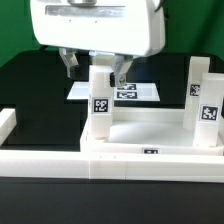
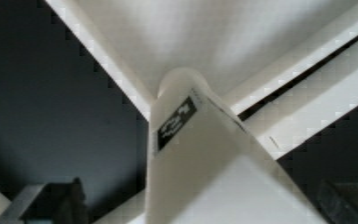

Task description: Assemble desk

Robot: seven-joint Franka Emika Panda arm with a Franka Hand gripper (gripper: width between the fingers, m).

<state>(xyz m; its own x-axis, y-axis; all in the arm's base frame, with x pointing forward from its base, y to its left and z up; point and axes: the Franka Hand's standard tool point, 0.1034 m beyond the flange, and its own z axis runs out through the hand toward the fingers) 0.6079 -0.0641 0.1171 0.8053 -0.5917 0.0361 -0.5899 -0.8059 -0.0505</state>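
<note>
White leg (image 1: 101,98) stands upright in the desk top's (image 1: 150,135) corner, between the spread, released fingers (image 1: 94,68). If it's loosely seated, a finger brushing it while lifting away could tip it.

obst: upright leg (image 1: 101,95) btwn fingers (image 1: 70,66) | free: black table (image 1: 30,85) beside

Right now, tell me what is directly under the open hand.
A white desk leg stands upright under the hand, between its open fingers, seated at a corner of the desk top. The leg's base and its socket are hidden by the rim.
</note>
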